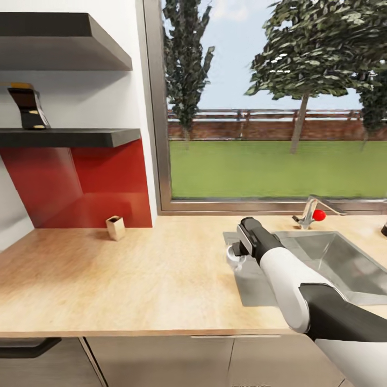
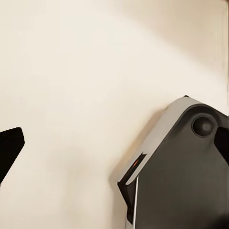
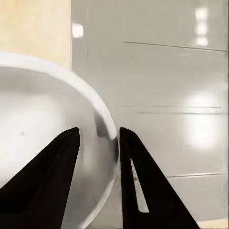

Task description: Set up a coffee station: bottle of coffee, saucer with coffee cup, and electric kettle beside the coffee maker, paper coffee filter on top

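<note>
My right gripper (image 1: 237, 255) is shut on the rim of a white coffee cup (image 1: 235, 261), held just above the left edge of the steel draining board (image 1: 258, 290). In the right wrist view the cup's rim (image 3: 107, 124) sits between the two dark fingers (image 3: 136, 181). The dark bottle of coffee (image 1: 29, 109) with a gold cap stands on the lower wall shelf (image 1: 80, 137) at the far left. A small beige paper piece (image 1: 115, 227) stands on the wooden countertop (image 1: 134, 279) below the shelf. My left gripper (image 2: 114, 148) is open, with nothing between its fingertips (image 2: 9, 151).
A steel sink (image 1: 333, 263) is set into the counter at the right, with a faucet (image 1: 307, 212) and a red knob (image 1: 319, 215) behind it. A red backsplash (image 1: 80, 188) and a large window (image 1: 269, 107) back the counter. An upper shelf (image 1: 64, 48) hangs above.
</note>
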Robot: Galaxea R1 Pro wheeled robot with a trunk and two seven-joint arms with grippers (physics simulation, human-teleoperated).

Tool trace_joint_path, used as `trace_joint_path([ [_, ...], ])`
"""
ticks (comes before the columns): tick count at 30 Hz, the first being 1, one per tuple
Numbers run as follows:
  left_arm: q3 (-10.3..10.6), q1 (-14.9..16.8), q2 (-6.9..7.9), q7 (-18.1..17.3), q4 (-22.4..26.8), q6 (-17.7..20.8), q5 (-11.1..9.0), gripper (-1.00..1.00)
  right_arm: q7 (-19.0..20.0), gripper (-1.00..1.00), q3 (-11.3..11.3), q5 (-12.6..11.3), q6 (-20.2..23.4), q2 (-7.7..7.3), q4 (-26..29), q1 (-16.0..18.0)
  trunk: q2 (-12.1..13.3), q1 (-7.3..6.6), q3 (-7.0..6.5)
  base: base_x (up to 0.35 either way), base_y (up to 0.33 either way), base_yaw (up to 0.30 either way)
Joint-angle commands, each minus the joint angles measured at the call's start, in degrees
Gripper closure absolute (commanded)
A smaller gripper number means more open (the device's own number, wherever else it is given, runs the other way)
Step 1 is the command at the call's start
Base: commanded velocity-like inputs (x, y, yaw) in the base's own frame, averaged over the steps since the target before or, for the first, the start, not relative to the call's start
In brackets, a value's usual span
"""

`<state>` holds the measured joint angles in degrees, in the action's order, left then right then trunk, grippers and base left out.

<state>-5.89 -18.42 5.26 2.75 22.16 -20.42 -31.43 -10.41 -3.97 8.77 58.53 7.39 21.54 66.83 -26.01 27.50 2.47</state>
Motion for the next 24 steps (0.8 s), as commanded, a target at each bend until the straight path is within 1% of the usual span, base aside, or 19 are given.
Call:
trace_joint_path([
  [1,0.2,0.0,0.00,0.2,0.2,-0.1,-0.4,-1.00,0.2,1.00,-0.4,0.5,0.2,0.03,0.0,0.1,-0.1,0.04,0.07,0.000,0.000,-0.288],
  [24,0.1,0.0,-0.03,0.2,0.4,-0.1,-0.4,-1.00,0.3,1.00,-0.5,0.4,0.0,-0.75,0.0,0.1,-0.1,0.04,-1.01,-0.005,0.000,-0.283],
])
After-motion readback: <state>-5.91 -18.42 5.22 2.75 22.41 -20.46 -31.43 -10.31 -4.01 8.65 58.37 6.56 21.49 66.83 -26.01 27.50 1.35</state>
